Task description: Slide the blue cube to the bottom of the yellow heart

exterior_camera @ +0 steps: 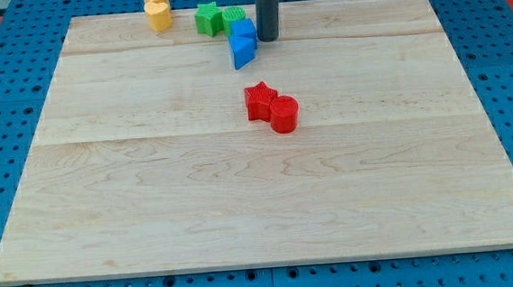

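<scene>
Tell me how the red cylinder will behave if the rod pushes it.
The red cylinder stands on its flat end, so it will probably slide, not roll. Squat, it seems unlikely to tip. It touches the red star, so a push toward that would likely shove both. My tip is far off.

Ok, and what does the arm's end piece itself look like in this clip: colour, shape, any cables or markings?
Only the rod shows: a straight, smooth cylinder, dark grey to near black, entering from the view's top edge. My tip is a blunt flat end, just right of the blue cube. No cables, labels or markings are visible, and the rest of the arm is out of frame.
</scene>
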